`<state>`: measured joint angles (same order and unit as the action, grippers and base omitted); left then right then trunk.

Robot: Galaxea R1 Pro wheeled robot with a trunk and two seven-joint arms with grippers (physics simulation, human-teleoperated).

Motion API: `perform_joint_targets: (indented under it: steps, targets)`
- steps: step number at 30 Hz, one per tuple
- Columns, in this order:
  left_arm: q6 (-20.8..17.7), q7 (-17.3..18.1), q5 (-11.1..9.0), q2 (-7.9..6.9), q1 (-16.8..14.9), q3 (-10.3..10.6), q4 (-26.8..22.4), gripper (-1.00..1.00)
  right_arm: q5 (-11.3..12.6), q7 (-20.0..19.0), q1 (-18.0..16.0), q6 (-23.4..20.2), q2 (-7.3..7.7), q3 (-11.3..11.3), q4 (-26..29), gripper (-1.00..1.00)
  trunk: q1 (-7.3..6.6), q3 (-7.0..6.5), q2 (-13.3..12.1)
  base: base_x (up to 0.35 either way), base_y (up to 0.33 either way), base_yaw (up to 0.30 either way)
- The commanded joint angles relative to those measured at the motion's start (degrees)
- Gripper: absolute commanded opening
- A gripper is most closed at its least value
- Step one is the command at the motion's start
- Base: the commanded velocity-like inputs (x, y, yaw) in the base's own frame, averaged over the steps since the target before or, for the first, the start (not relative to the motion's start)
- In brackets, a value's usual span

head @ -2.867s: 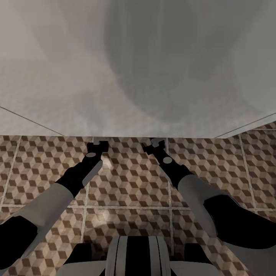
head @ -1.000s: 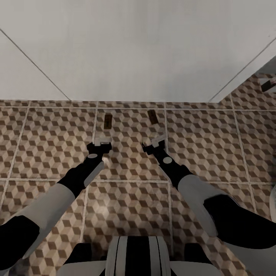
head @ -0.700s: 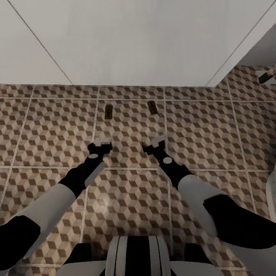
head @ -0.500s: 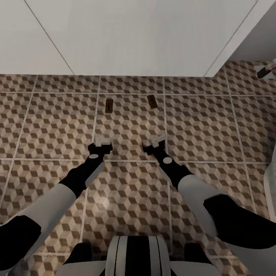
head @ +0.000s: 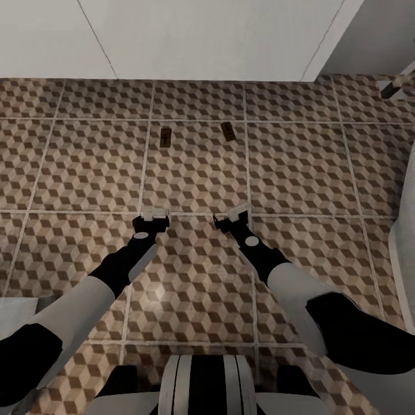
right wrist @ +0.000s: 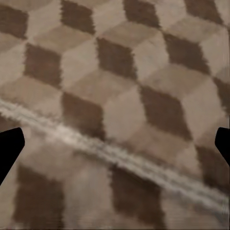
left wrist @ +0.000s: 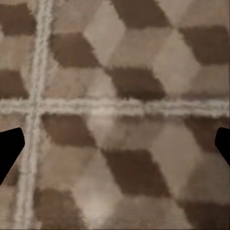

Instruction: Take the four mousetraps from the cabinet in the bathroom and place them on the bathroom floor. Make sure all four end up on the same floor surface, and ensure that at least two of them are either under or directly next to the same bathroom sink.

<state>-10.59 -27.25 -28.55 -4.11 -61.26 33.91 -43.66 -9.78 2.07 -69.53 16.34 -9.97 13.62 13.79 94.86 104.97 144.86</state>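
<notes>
Backing off has carried the head camera away from the white vanity (head: 202, 34), whose base now sits at twelve o'clock; two mousetraps (head: 165, 136) (head: 228, 131) lie flat on the cube-patterned bathroom floor (head: 75, 167) just before it, probably left there to count as beside the sink. Left gripper (head: 154, 215) and right gripper (head: 233, 214) hover empty toward six o'clock of them, open tiles all round.

Left wrist: fingertips (left wrist: 9, 148) spread wide over grout.

Right wrist: fingertips (right wrist: 9, 146) likewise parted, holding nothing.

arms (head: 80, 305): white-black sleeves | trunk (head: 204, 383): black, white stripes
</notes>
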Motion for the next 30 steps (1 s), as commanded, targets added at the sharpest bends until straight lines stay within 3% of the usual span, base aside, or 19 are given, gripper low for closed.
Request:
perform_joint_targets:
  steps: [1, 9, 30]
  targets:
    - [-0.22, -0.52, -0.36, -0.1, -0.04, 0.37, -0.12, 1.0, -0.59, 0.22, -0.03, 0.15, -0.02, -0.09, -0.08, 1.0, -0.04, 0.03, 0.01, -0.339, 0.0, 0.0]
    - [-0.22, -0.52, -0.39, -0.11, -0.01, 0.37, 0.24, 1.0, -0.59, 0.22, 0.01, 1.06, -0.02, -0.12, -0.08, 1.0, -0.04, 0.03, 0.01, -0.247, 0.0, 0.0]
    - [-0.22, -0.52, -0.45, -0.02, -0.01, 0.37, 0.59, 1.0, -0.59, 0.22, 0.13, 1.74, -0.02, -0.15, -0.08, 1.0, -0.04, 0.03, 0.01, -0.016, 0.0, 0.0]
